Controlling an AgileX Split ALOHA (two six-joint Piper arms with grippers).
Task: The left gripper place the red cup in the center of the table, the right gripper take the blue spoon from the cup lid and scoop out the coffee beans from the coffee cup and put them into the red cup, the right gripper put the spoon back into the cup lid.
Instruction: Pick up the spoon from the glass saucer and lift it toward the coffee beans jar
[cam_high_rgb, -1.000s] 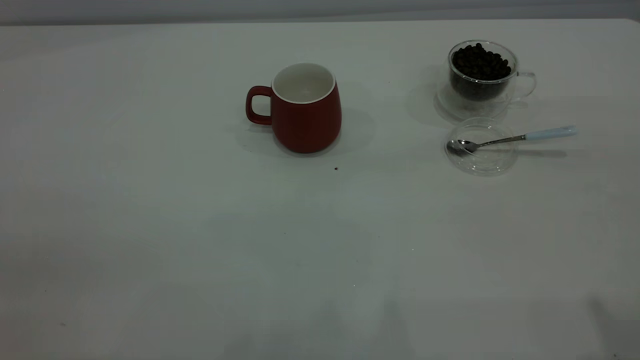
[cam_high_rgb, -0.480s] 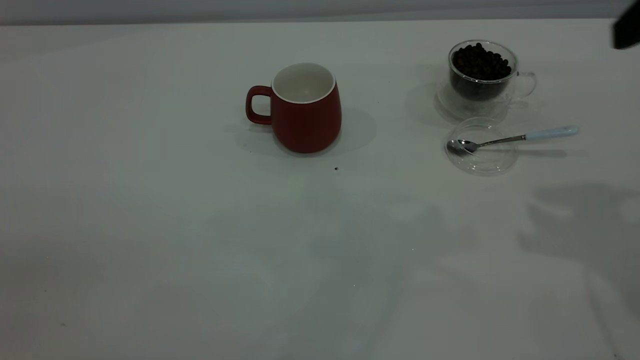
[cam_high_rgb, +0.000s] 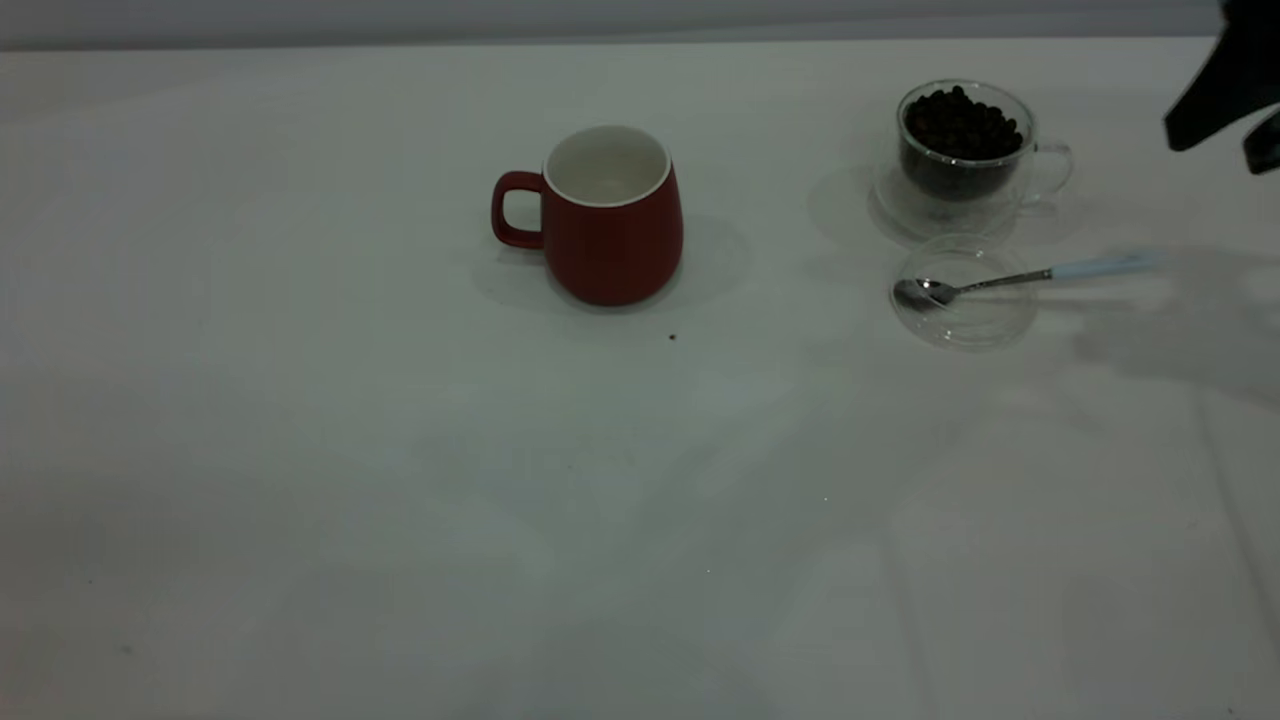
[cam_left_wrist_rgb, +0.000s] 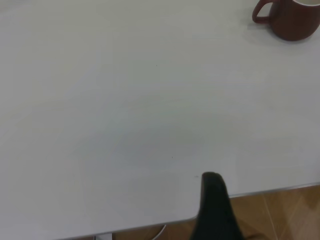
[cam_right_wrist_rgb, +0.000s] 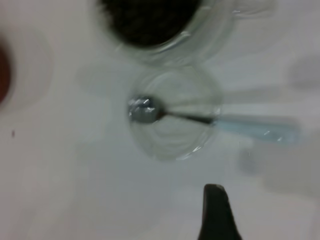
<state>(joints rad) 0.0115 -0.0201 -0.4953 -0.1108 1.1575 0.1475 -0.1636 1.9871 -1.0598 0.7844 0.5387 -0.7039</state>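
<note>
The red cup (cam_high_rgb: 612, 215) stands upright near the table's middle, white inside, handle to the left; the left wrist view shows the red cup (cam_left_wrist_rgb: 292, 20) far off. The glass coffee cup (cam_high_rgb: 962, 150) full of dark coffee beans (cam_high_rgb: 960, 122) sits at the back right. Just in front of it lies the clear cup lid (cam_high_rgb: 962, 295), with the blue-handled spoon (cam_high_rgb: 1100, 267) resting in it, bowl inside, handle pointing right. My right gripper (cam_high_rgb: 1210, 150) hangs open above and to the right of the spoon (cam_right_wrist_rgb: 252, 127), holding nothing. Only one finger (cam_left_wrist_rgb: 212, 192) of my open left gripper shows, over the table's edge.
A tiny dark speck (cam_high_rgb: 672, 337) lies just in front of the red cup. The white table (cam_high_rgb: 400, 480) spreads wide to the left and front. In the left wrist view a wooden floor (cam_left_wrist_rgb: 285, 215) shows beyond the table edge.
The right gripper has come into the exterior view at the top right and dropped lower. Its shadow has slid over the spoon's handle. Cups, lid and spoon have not moved.
</note>
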